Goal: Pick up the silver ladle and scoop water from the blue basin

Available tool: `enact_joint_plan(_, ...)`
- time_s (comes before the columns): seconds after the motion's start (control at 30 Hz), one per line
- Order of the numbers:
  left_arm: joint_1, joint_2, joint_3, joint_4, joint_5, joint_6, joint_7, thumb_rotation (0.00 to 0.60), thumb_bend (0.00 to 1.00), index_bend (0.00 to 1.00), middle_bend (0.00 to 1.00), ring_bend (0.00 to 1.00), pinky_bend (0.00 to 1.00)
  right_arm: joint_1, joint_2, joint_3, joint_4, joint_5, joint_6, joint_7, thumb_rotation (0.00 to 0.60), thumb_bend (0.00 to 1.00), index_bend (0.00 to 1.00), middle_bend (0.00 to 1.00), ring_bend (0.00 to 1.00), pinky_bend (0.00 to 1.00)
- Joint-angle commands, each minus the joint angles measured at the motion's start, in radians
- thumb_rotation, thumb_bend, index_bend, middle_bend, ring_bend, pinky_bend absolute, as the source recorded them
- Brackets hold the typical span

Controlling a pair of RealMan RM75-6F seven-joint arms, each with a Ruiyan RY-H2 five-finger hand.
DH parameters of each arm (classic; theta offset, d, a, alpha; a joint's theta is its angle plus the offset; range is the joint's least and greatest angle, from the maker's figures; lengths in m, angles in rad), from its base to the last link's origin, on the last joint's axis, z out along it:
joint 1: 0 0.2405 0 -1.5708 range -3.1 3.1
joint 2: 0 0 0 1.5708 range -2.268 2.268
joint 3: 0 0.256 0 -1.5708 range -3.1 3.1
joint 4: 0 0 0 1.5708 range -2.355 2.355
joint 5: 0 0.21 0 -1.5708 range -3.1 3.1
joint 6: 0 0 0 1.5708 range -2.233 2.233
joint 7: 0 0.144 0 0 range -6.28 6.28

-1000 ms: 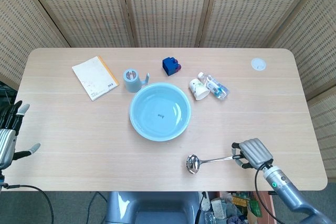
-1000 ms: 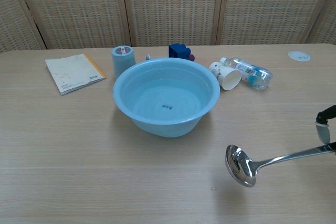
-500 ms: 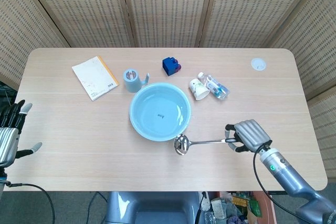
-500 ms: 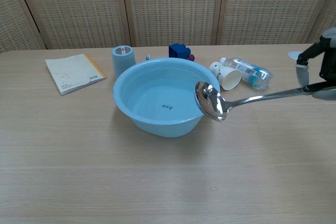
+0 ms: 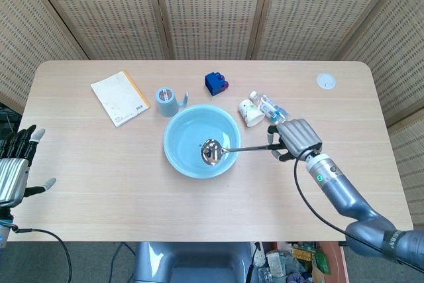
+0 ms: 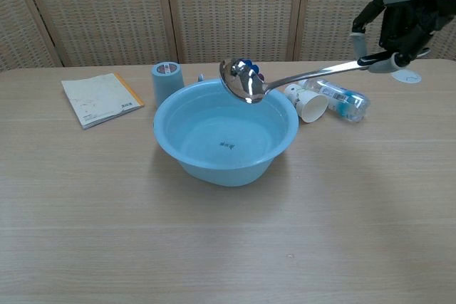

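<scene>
1. Your left hand [image 5: 14, 167] idles at the near left edge of the table [image 5: 99, 183], fingers spread, holding nothing.
2. Your right hand [image 5: 296, 138] grips the ladle [image 5: 228, 150] by the end of its handle. A second ago the bowl of the ladle hung low over the near right of the table; half a second ago it had reached the basin's near rim. Now it hangs above the water, clear of the surface, inside the basin's [image 5: 179, 160] outline as the head view shows it.
3. What that means for you: the pick-up is done and the carry looks finished. Judging from the chest view, the dip is what remains, and the ladle bowl [image 6: 242, 82] will need lowering and tipping.
4. The basin [image 6: 214, 169] sits mid-table with water in it. A small dark mark shows at its bottom; it is too small to read.
5. Farther back, the bottle [image 5: 271, 109] carries a blue label and the notebook [image 5: 120, 97] has faint print; neither is legible.
</scene>
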Motion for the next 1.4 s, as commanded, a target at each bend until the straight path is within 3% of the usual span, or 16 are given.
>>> enact_joint_plan(0.03,-0.019,-0.014,-0.004,0.014,-0.021,-0.032,0.016,0.6,0.0,0.0,0.0,0.0,0.0,0.13,-0.092,0.015,0.061,0.206,0.021,-0.137,0.6,0.87,0.71,0.96,1.0,1.0)
enact_joint_plan(0.23,-0.049,-0.042,-0.012,0.048,-0.059,-0.082,0.024,0.6,0.0,0.0,0.0,0.0,0.0,0.247,-0.251,-0.02,0.211,0.376,0.067,-0.271,0.6,0.87,0.71,0.96,1.0,1.0)
enact_joint_plan(0.63,-0.055,-0.049,-0.005,0.054,-0.061,-0.085,0.025,0.6,0.0,0.0,0.0,0.0,0.0,0.358,-0.443,-0.029,0.428,0.512,0.143,-0.442,0.6,0.87,0.71,0.96,1.0,1.0)
enact_joint_plan(1.03,-0.031,-0.013,0.0,0.022,-0.063,-0.049,0.01,0.6,0.0,0.0,0.0,0.0,0.0,0.38,-0.575,-0.062,0.576,0.489,0.18,-0.544,0.6,0.87,0.72,0.96,1.0,1.0)
enact_joint_plan(1.4,-0.025,0.0,0.002,0.007,-0.069,-0.044,0.011,0.6,0.0,0.0,0.0,0.0,0.0,0.366,-0.643,-0.052,0.668,0.433,0.232,-0.578,0.6,0.87,0.72,0.96,1.0,1.0)
